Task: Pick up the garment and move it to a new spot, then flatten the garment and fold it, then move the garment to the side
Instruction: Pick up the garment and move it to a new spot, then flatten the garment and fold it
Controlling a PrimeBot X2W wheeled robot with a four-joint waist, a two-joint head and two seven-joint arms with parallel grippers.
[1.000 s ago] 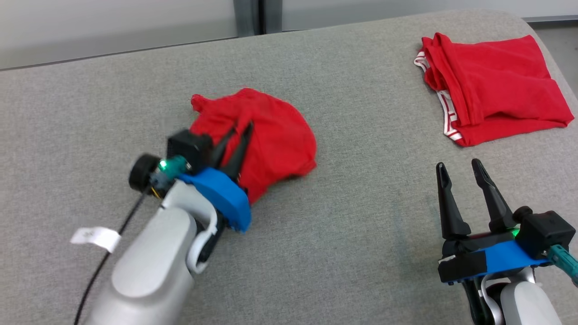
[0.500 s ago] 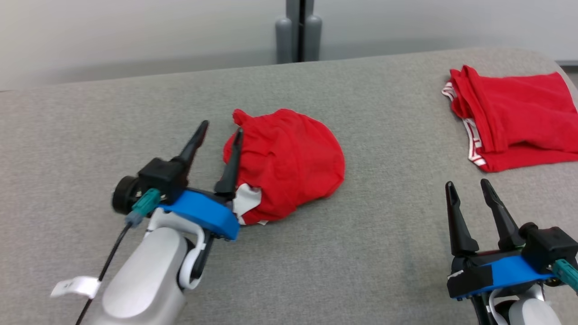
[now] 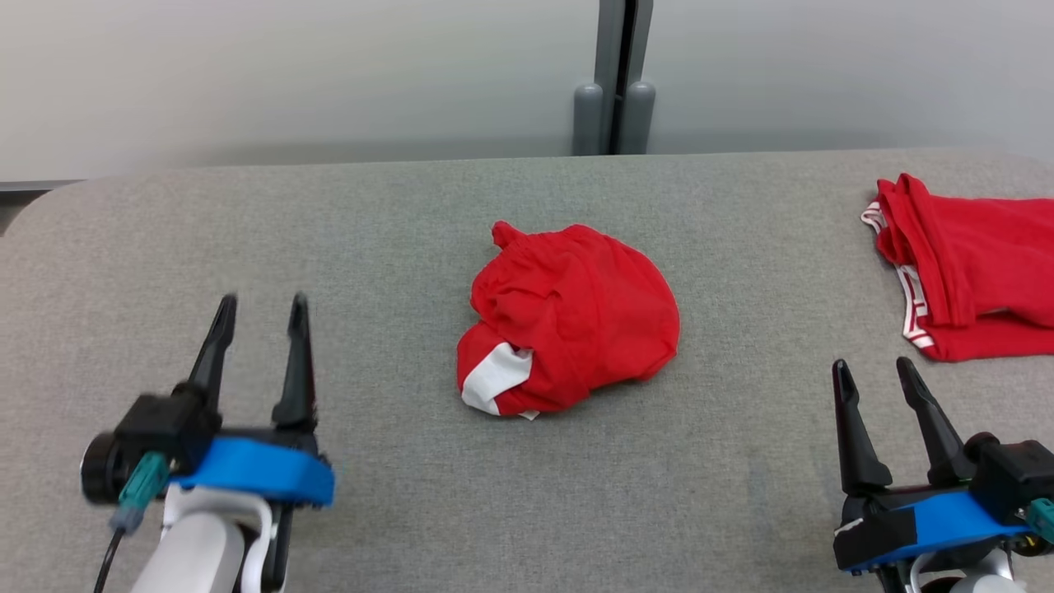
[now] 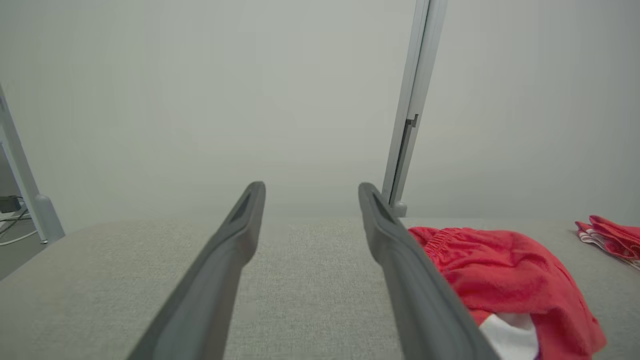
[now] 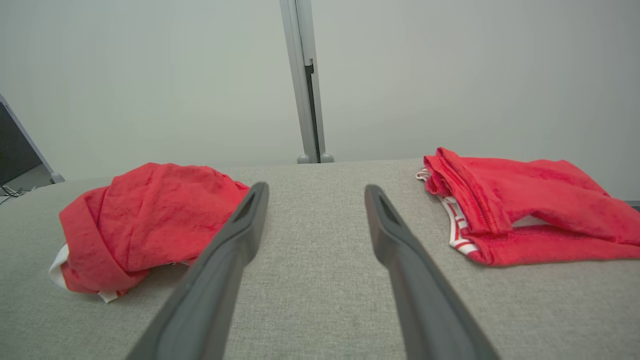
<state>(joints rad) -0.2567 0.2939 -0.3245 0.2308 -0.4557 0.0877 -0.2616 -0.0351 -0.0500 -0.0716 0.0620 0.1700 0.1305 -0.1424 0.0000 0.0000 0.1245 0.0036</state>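
We see left claw (image 3: 261,301) spread wide, empty, well apart from crumpled red garment (image 3: 576,317) on grey counter (image 3: 370,231); right claw (image 3: 872,365) likewise spread, empty, near folded red garment (image 3: 972,263).

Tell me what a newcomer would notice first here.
A crumpled red garment lies bunched in the middle of the grey table. A second red garment, folded, with white-striped trim, sits at the table's right edge. At the lower left and lower right, two pairs of long dark jaws stand open and empty.
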